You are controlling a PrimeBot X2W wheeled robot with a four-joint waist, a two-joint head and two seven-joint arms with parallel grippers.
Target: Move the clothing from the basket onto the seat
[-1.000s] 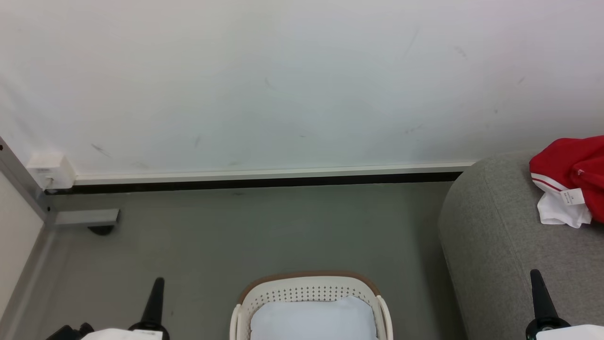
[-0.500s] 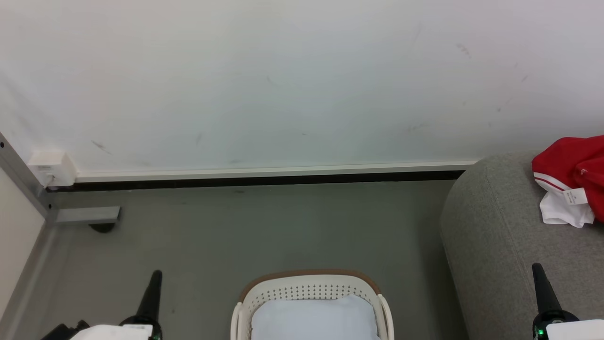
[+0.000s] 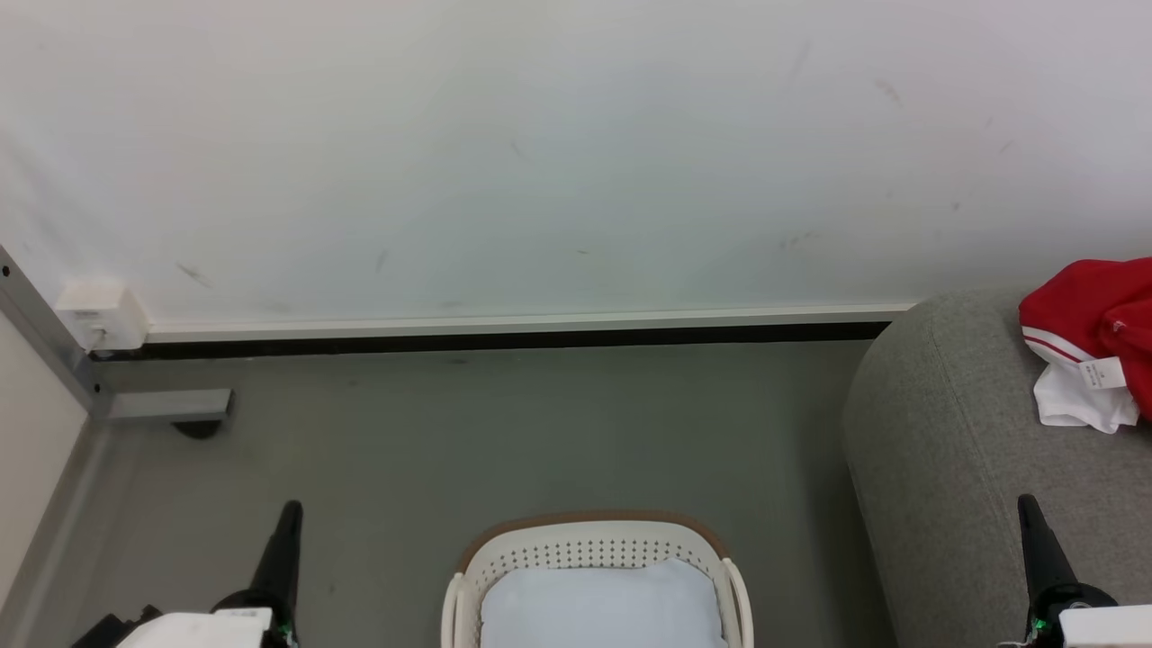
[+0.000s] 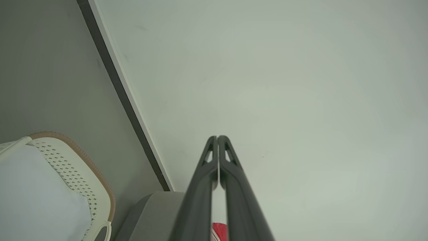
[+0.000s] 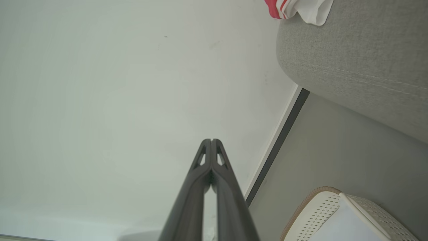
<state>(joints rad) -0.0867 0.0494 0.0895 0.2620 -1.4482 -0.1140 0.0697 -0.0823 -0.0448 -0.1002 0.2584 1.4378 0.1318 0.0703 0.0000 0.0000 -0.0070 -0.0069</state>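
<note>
Against the frame of a second ago the whole head view has slid a little, so the camera has moved. Beyond that shift, both tools have risen. The left tool [image 3: 292,509] now tips level with the far rim of the basket [image 3: 589,521], where before it stood just short of it. The right tool [image 3: 1027,502] has climbed likewise. The clothing [image 3: 1084,306] lies as it did, a red heap with a white part and a tag, on the seat [image 3: 945,450] to the right of the basket and well apart from it. Inside the basket is a pale bluish-white surface [image 3: 601,607].

The head view sets both tools either side of the basket, left tool over the floor [image 3: 504,432], right tool over the seat's front. From there each looks like a single dark spike. The wrist views settle it: the left tool [image 4: 217,138] has its two fingers pressed together at the tips with nothing between them, and so has the right tool [image 5: 211,140].

The left wrist view catches the basket [image 4: 67,164] beside the seat [image 4: 150,214], and a sliver of red clothing [image 4: 219,231] between the finger bases. The right wrist view shows the seat [image 5: 351,60] with its seam, the striped hem of the clothing [image 5: 309,10] at its edge, and the basket [image 5: 314,207].
</note>
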